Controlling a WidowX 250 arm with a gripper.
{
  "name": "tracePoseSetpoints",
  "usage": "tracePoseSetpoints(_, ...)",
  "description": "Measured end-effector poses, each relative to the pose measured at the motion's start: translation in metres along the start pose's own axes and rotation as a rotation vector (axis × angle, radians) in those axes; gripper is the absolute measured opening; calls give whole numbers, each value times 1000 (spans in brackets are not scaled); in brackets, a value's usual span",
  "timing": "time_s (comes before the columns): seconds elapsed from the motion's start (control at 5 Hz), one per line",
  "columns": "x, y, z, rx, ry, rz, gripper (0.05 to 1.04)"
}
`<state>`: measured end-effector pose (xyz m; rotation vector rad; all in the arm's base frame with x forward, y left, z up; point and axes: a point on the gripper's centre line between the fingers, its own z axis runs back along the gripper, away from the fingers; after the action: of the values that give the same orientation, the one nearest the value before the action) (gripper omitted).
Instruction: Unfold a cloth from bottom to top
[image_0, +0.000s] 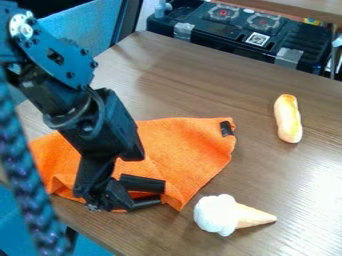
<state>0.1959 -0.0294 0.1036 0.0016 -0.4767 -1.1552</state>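
Setting up the bottom-edge grab, it seems, the claw (161, 194) sits fingers apart at the near edge of the orange cloth (187, 148) on the table (200, 80), and next it needs to pinch, lift and carry that edge upward!

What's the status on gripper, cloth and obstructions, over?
Gripper low at the orange cloth's near edge, grip unconfirmed. Cloth rumpled, partly hidden under the arm. Toy ice cream cone beside near corner, likely clear of an upward unfold.
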Motion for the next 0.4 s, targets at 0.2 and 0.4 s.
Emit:
tracePoseSetpoints(0.2, 5, -1, -12, 25, 21, 0, 1001)
tracePoseSetpoints(0.4, 7, 0, -21, 39, 38, 6, 1001)
